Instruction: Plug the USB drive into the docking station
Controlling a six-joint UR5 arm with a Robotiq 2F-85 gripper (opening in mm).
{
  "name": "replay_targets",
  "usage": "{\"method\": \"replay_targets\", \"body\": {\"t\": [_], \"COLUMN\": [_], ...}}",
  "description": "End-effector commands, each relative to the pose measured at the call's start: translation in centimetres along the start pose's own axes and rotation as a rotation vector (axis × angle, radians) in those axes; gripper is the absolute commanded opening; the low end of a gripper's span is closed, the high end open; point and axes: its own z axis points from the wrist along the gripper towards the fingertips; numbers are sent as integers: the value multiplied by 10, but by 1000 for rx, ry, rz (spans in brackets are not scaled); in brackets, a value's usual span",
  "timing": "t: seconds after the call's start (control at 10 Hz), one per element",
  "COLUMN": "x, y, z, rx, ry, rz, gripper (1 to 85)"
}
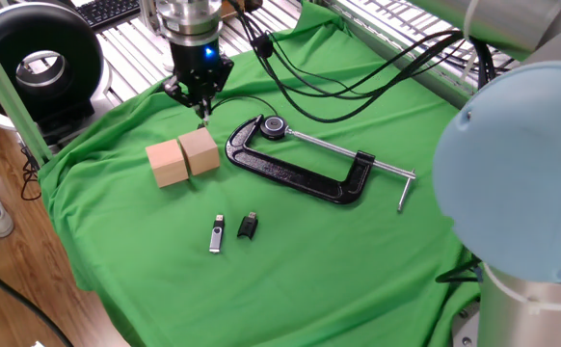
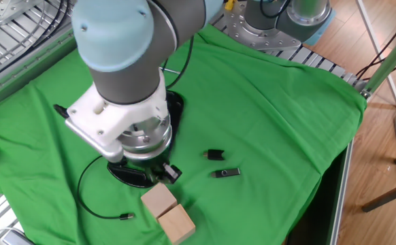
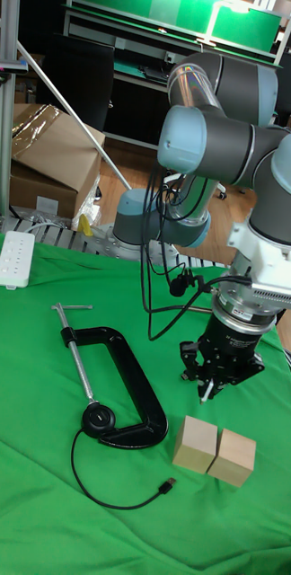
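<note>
The USB drive [image 1: 216,234] [image 2: 226,173], silver and black, lies flat on the green cloth near the front edge. My gripper [image 1: 202,108] [image 3: 206,388] hangs above the cloth just behind two wooden blocks [image 1: 184,157] [image 3: 215,449], well away from the drive. Its fingers point down and are pressed together, with nothing visible between them. In the other fixed view the arm's wrist hides most of the gripper. The docking station is the round black puck at the C-clamp.
A small black adapter [image 1: 248,226] [image 2: 215,155] lies beside the drive. A black C-clamp [image 1: 300,169] [image 3: 119,386] rests right of the blocks. A thin black cable ends in a plug [image 3: 166,485]. A white power strip [image 3: 11,259] sits at the cloth's far corner.
</note>
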Motion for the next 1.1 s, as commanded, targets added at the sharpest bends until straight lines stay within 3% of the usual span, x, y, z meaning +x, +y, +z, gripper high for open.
{"method": "replay_targets", "body": {"t": [0.0,0.2,0.3,0.4,0.5,0.7,0.8,0.9,1.0], "x": [11,-11,-24,-24,-21,-9,-2,2,4], "y": [1,-63,-79,-90,-107,-138,-145,-140,-141], "z": [-4,-8,-6,-5,-3,16,21,21,21], "rx": [-49,69,70,51,47,48,38,15,19], "ry": [41,2,-32,-28,-12,1,11,21,29], "rz": [-53,-189,-247,-288,-331,-404,-430,-447,-402], "gripper": [17,17,17,17,17,17,17,17,17]}}
